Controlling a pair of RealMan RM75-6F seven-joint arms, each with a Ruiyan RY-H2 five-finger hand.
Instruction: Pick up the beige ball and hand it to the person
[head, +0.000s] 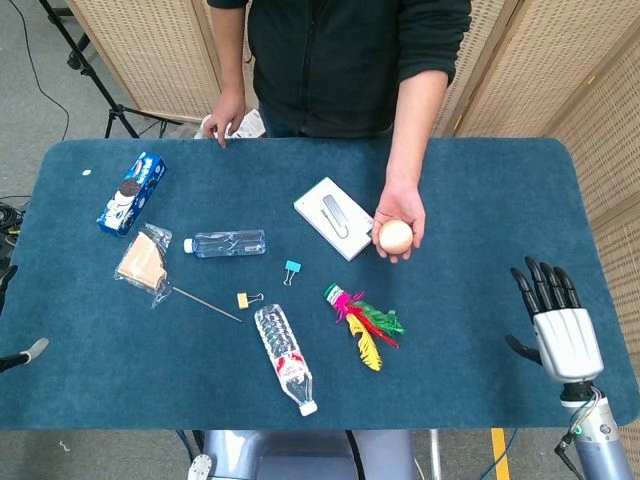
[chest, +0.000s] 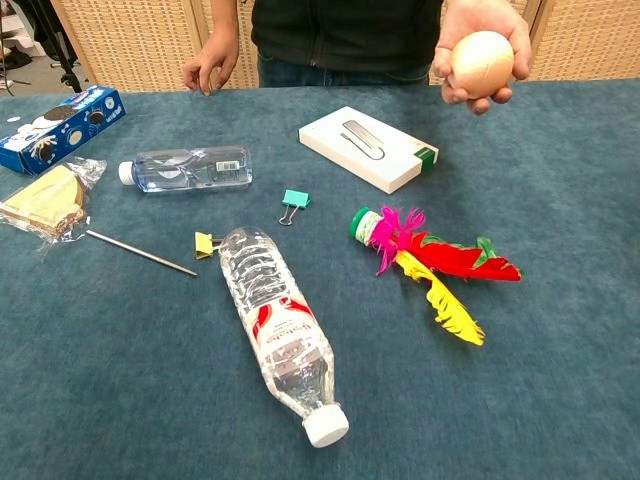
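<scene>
Head view: right hand (head: 562, 335) wrist cut off; left hand mostly out of frame.

A: R hand (head: 566, 338)?
B: Head view only, low at the right edge of the surface. Back of the hand faces the cam, fingers (head: 541, 285) straight, spread apart, pointing up-frame. Thumb sticks out to the left side. Nothing in it.
A: Wrist/arm?
B: Wrist drops straight below the hand, runs off the bottom of frame w/ a cable alongside. Rest of the arm is out of shot.
A: Chest cam?
B: No robot hand in it at all.
A: L hand?
B: Just a bit of it at the far left edge in the head view.
</scene>
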